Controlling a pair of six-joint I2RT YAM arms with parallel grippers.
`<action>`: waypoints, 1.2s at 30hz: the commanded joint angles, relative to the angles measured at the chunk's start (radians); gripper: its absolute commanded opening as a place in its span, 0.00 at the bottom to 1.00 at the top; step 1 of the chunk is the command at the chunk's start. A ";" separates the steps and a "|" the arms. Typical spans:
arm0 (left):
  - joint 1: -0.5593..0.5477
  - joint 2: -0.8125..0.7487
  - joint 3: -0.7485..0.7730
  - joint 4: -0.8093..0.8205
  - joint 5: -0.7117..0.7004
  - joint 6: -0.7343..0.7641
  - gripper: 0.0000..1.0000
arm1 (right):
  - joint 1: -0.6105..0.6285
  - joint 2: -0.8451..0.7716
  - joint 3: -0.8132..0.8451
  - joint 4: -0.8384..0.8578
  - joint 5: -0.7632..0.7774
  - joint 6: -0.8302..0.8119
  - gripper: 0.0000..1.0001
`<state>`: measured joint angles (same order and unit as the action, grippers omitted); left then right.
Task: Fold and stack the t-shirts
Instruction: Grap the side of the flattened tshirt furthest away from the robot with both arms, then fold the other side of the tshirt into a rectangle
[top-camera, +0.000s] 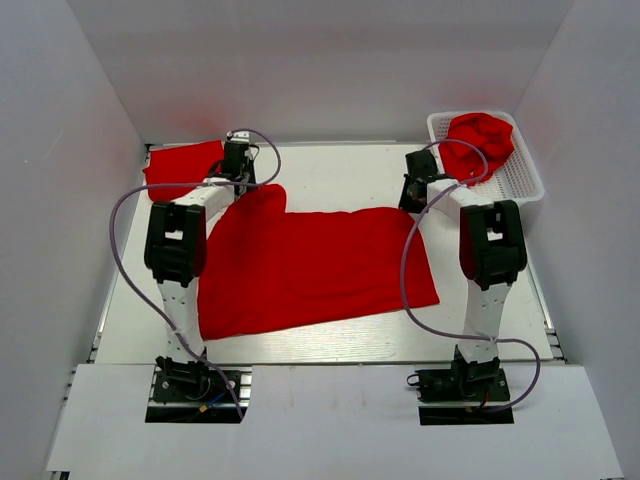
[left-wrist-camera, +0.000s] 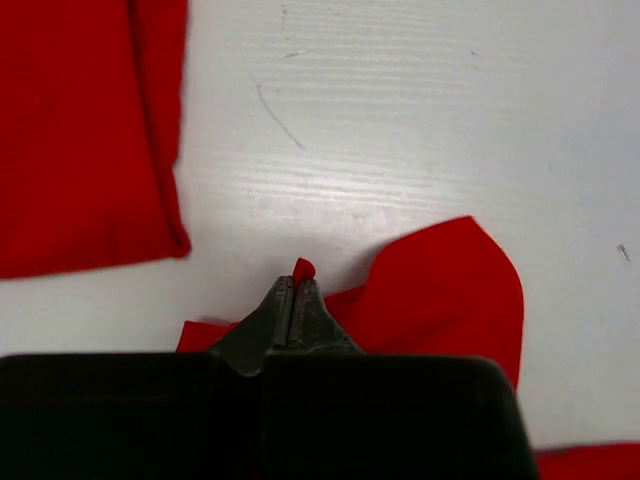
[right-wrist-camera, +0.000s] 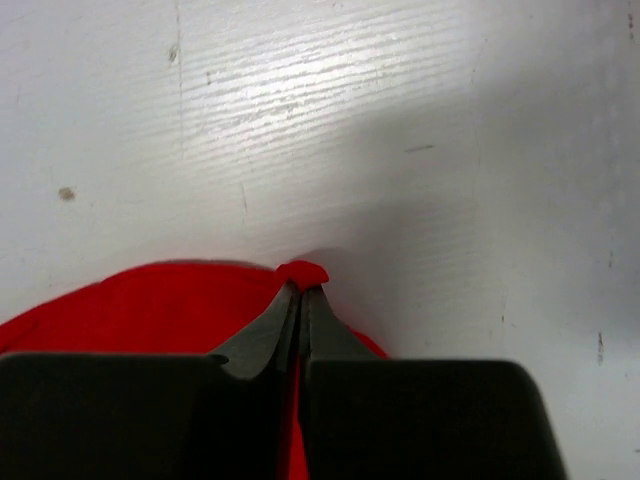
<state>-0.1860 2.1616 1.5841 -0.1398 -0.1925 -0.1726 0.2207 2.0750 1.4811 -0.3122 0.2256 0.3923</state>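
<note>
A red t-shirt (top-camera: 310, 265) lies spread flat across the middle of the table. My left gripper (top-camera: 237, 178) is at its far left corner and is shut on a small pinch of the red cloth (left-wrist-camera: 303, 268), with the sleeve (left-wrist-camera: 440, 290) lying just to its right. At the far right corner, my right gripper (top-camera: 412, 195) is shut on a fold of the same shirt's edge (right-wrist-camera: 303, 272). A folded red t-shirt (top-camera: 182, 165) (left-wrist-camera: 80, 130) lies flat at the back left. A crumpled red t-shirt (top-camera: 478, 143) sits in the basket.
The white mesh basket (top-camera: 526, 178) stands at the back right corner, close to the right arm. White walls enclose the table on the left, back and right. Bare white tabletop (right-wrist-camera: 400, 120) lies beyond the right gripper.
</note>
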 joint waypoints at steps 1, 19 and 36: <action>-0.024 -0.172 -0.087 0.031 0.016 0.007 0.00 | 0.003 -0.111 -0.053 0.079 0.004 -0.024 0.00; -0.033 -0.784 -0.768 0.002 0.214 -0.202 0.00 | 0.002 -0.299 -0.278 0.185 -0.028 -0.038 0.00; -0.043 -1.242 -0.915 -0.351 0.163 -0.355 0.00 | -0.001 -0.386 -0.347 0.164 0.015 -0.056 0.00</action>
<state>-0.2249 0.9783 0.6922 -0.3820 0.0132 -0.4732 0.2237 1.7351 1.1458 -0.1623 0.2108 0.3546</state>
